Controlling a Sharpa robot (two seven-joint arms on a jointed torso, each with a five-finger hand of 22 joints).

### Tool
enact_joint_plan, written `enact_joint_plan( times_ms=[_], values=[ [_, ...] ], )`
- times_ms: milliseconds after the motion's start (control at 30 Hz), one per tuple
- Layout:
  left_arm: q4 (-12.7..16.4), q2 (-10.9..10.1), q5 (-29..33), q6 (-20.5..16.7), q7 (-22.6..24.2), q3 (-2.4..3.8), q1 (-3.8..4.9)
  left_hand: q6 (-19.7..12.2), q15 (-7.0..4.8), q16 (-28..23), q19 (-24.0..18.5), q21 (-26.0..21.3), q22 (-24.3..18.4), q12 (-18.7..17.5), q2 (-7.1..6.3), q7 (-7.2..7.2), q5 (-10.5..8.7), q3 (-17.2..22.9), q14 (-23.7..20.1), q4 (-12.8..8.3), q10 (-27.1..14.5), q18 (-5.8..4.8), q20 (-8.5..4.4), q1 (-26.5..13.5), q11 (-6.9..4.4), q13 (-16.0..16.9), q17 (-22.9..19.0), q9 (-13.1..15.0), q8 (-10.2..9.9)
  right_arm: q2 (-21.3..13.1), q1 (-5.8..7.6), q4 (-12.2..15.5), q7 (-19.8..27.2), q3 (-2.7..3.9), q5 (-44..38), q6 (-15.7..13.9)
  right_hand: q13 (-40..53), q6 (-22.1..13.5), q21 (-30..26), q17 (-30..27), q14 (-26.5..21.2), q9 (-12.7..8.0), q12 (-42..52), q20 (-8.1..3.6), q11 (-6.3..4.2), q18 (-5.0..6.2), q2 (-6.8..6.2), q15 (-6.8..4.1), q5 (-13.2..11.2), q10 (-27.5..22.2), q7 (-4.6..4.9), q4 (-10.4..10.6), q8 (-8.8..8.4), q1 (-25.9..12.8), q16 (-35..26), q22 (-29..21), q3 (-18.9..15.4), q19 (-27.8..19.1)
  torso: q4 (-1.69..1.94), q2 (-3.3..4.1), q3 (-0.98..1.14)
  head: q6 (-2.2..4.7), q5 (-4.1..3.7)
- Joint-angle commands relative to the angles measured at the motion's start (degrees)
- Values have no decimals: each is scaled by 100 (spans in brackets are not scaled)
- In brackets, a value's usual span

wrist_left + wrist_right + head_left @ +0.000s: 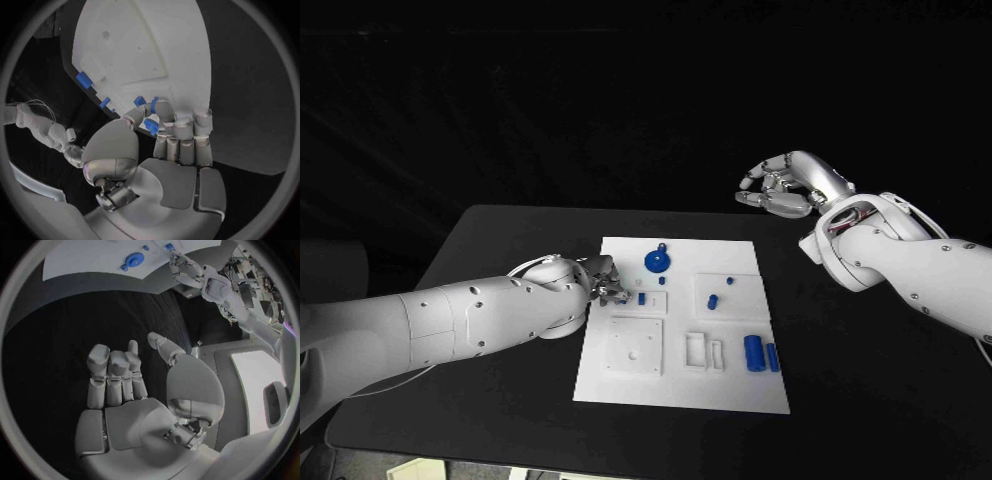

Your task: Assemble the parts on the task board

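The left hand pinches a small blue part over the white board, mid-frame. The right hand, upper right, holds nothing, fingers loosely curled.

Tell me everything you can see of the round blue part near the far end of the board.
The round blue part is a flat disc with a raised centre, plastic by its look, lying on the white task board toward its far edge. A small tab sticks out of its far side. Nothing touches it; the left hand works just beside it, nearer the robot. The right wrist view also shows it.
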Motion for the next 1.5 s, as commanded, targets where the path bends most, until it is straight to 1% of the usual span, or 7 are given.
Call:
enact_joint_plan(
  times_ms=[33,200,533,800,933,1100,1500],
  values=[
    [6,19,-29,11,57,1,-4,35,-323,-34,34,17,3,-18,16,-8,40,662,278,-684,108,119,-622,46,-134,6,6,9,29,7,1,0,33,4,-8,70,-5,11,-31,4,10,6,-36,-40,14,492,2,-13,37,-34,45,26,-25,57,-25,21,-20,-10,-1,-2,1,-4,1],
    [-8,27,-5,189,5,1,-4,34,-323,-35,36,17,3,-19,17,-9,40,662,280,-686,109,120,-622,45,-135,6,7,8,29,6,1,-8,37,4,-8,71,-5,12,-31,5,11,7,-35,-41,14,492,3,-13,37,-34,45,27,-25,59,-25,21,-21,-10,1,-1,3,-9,-1],
    [-26,52,-9,207,4,1,-36,29,-323,-38,37,15,2,-23,27,-8,41,664,279,-688,106,119,-621,43,-134,7,8,7,28,2,1,-14,37,3,-8,73,-5,13,-32,6,11,7,-35,-40,14,492,1,-13,39,-33,45,30,-26,54,-25,22,-25,-9,-2,-1,0,-20,-10],
    [-48,41,-65,253,-3,1,-38,26,-323,-41,37,14,3,-25,30,-7,41,665,278,-693,103,120,-620,43,-133,8,9,7,28,4,0,-16,53,3,-6,50,-6,14,-32,7,12,8,-35,-40,13,492,5,-14,45,-32,44,35,-26,50,-26,23,-29,-7,3,-2,2,-31,-10],
    [-42,32,-104,315,-15,1,-43,24,-322,-42,37,14,3,-26,32,-7,41,666,278,-696,102,120,-620,44,-133,8,9,7,28,15,0,-21,58,3,-2,52,-6,15,-33,8,13,9,-35,-40,13,492,7,-14,48,-31,44,35,-27,53,-26,23,-28,-7,-2,-3,3,-35,-15],
    [-20,28,-104,350,-14,1,-45,23,-322,-43,37,13,3,-27,32,-7,41,667,278,-699,102,120,-620,45,-133,9,10,7,28,16,0,-27,56,3,-2,59,-6,18,-35,11,15,11,-34,-41,12,492,10,-15,81,-28,43,38,-28,58,-26,25,-27,-5,1,-1,-1,-41,-18],
    [-6,32,-104,360,-13,1,-56,21,-322,-45,37,12,3,-28,32,-6,42,667,278,-705,101,120,-619,45,-132,10,11,7,28,14,0,-22,53,3,-1,63,-7,19,-37,13,16,12,-34,-42,11,492,12,-16,105,-27,42,40,-30,60,-27,26,-29,-3,2,-2,4,-53,-16]
  ],
)
